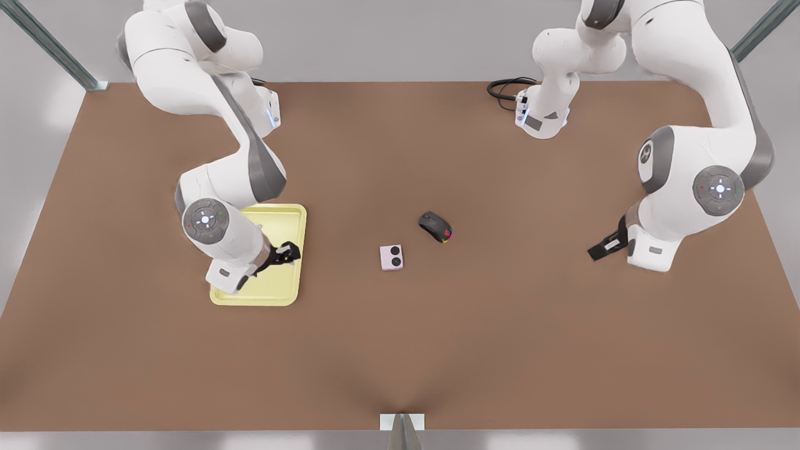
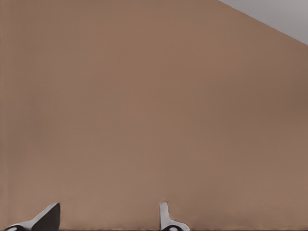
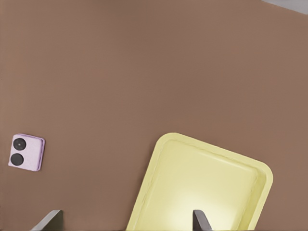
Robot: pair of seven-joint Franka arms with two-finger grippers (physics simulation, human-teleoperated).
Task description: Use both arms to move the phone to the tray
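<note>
The pale pink phone lies flat on the brown table near the middle, its two black circles facing up; the right wrist view shows the phone too. To the front view's left sits the pale yellow tray, with nothing lying in the tray. My right gripper hovers over the tray's edge nearest the phone, open and holding nothing, fingertips wide apart. Far off at the front view's right, my left gripper waits open above bare table, and the left gripper has nothing between its fingers.
A black computer mouse with coloured lights lies just behind and to the right of the phone. A black cable coils at the table's back edge beside an arm base. Metal frame posts stand at the back corners.
</note>
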